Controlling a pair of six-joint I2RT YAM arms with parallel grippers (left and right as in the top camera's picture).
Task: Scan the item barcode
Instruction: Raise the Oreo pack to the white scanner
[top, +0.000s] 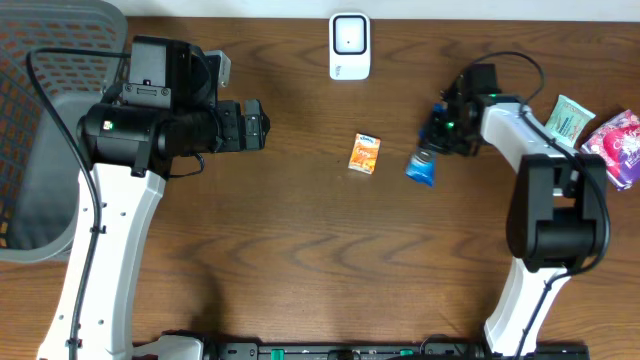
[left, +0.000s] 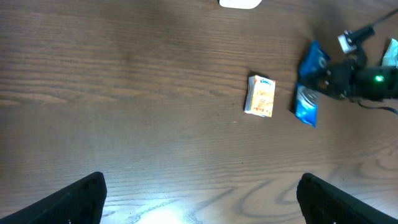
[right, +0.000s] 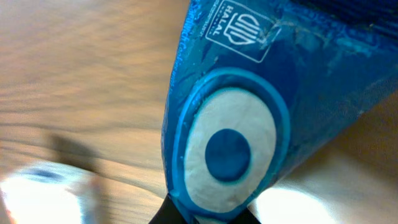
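Note:
A blue snack packet (top: 421, 167) hangs at the table's right centre, pinched around its middle by my right gripper (top: 437, 140), which is shut on it. The right wrist view is filled by this blue packet (right: 249, 112), its middle clamped between the dark fingertips of the right gripper (right: 208, 218). No barcode shows on the face in view. A white scanner (top: 349, 45) stands at the far edge. My left gripper (top: 262, 127) hovers open at the left, its fingers (left: 81, 199) wide apart over bare wood, with the blue packet (left: 308, 102) far ahead of it.
A small orange box (top: 364, 154) lies flat near the table's middle, left of the packet, and shows as an orange box (left: 260, 95) in the left wrist view. A grey basket (top: 40, 200) fills the left edge. Green (top: 568, 117) and pink (top: 620, 145) packets lie far right.

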